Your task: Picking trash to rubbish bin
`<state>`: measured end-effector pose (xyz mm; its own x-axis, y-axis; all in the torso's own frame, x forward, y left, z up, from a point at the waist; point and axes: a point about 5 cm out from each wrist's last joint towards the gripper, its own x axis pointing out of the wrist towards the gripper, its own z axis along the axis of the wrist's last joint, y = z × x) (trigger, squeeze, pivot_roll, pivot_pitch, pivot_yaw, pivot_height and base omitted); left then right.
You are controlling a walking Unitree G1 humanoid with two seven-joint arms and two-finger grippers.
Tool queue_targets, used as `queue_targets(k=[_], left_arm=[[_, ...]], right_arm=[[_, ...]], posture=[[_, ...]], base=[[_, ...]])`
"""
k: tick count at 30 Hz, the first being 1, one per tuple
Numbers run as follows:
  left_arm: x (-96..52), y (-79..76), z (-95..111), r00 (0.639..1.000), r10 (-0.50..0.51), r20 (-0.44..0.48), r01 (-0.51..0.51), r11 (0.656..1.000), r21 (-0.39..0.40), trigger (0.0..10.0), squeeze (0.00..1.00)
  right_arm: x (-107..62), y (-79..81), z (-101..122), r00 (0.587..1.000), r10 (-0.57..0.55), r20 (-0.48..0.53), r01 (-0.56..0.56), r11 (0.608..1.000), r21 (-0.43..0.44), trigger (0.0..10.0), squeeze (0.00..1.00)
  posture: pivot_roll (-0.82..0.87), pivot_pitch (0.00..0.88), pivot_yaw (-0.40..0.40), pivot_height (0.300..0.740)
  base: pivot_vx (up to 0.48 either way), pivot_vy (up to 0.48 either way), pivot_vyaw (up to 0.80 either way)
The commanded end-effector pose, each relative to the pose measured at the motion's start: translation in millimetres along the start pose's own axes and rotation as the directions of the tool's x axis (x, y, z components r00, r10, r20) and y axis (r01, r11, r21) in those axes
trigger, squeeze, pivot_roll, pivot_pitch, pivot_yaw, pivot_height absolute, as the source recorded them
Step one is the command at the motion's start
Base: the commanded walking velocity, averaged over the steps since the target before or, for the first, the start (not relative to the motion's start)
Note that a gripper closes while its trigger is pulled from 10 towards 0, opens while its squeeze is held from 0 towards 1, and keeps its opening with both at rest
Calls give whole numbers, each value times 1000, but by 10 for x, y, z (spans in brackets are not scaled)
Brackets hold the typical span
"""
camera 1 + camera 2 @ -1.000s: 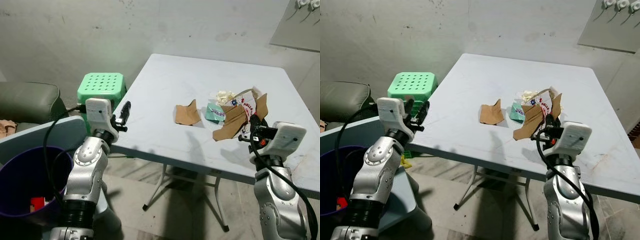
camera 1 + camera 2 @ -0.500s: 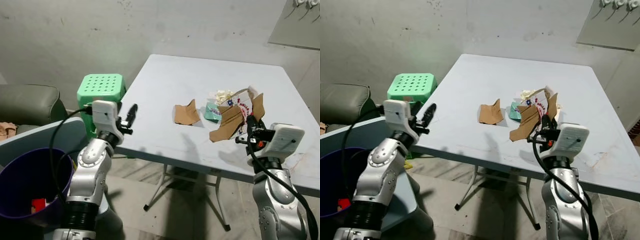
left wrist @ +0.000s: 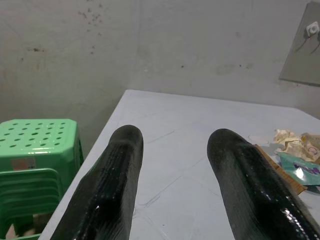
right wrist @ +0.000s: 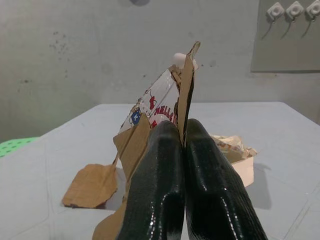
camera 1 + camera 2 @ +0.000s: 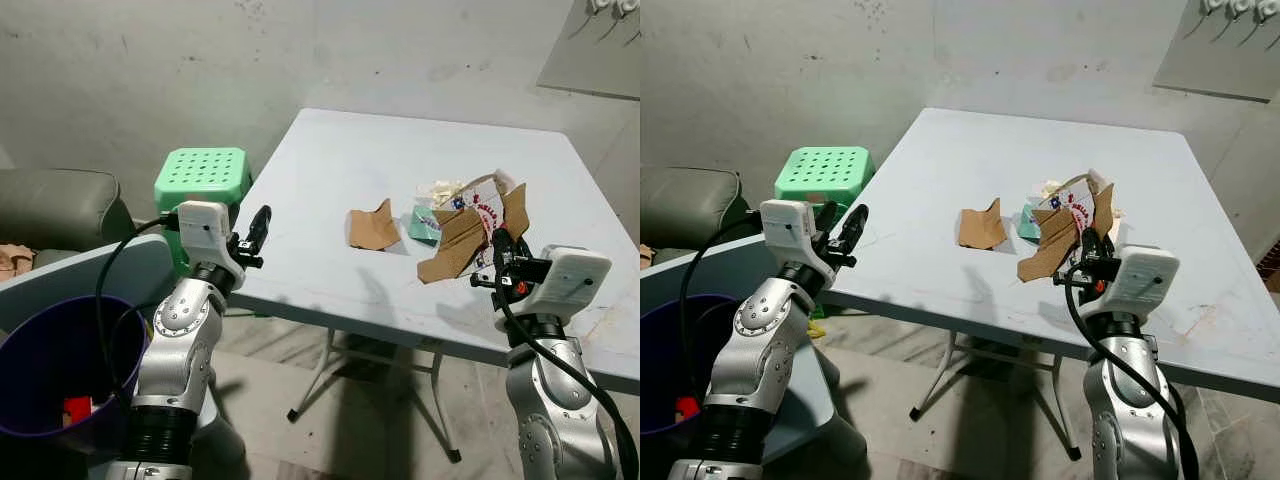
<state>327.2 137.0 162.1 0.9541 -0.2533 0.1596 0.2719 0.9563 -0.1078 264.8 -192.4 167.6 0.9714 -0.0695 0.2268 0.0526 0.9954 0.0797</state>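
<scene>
Cardboard scrap (image 5: 465,232) pinched by right gripper (image 5: 497,250) (left gripper (image 5: 258,222) spread).

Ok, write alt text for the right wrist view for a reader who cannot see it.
The right hand is shut on a torn piece of brown cardboard with a red-printed white face, held upright above a pale grey table. Beyond it, a smaller cardboard scrap and crumpled paper lie on the table, before a bare grey wall.

Torn cardboard carton (image 4: 165,107) — red letters, seemingly "HELLO", partly hidden.
</scene>
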Motion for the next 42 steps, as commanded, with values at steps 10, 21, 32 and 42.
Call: queue_targets(k=[10,21,32,42], left_arm=[[-58,-32,6,999,-34,11,34,999,12,10000,0],[-47,-8,20,1000,-21,13,21,1000,6,10000,0],[-45,-14,10,1000,-26,-5,26,1000,6,10000,0],[-46,-18,9,1000,-26,-12,27,1000,8,10000,0]], right_arm=[[-63,59,5,997,75,7,-76,997,20,10000,0],[-36,36,19,998,61,11,-61,998,24,10000,0],[-40,31,10,998,58,6,-58,998,29,10000,0],[-49,34,-2,998,59,-1,-59,998,31,10000,0]], posture=[[-76,0,-15,740],[-74,0,-16,740],[-72,0,-14,740],[-69,0,-16,740]], base=[[0,0,0],[0,0,0],[0,0,0],[-123,0,0]])
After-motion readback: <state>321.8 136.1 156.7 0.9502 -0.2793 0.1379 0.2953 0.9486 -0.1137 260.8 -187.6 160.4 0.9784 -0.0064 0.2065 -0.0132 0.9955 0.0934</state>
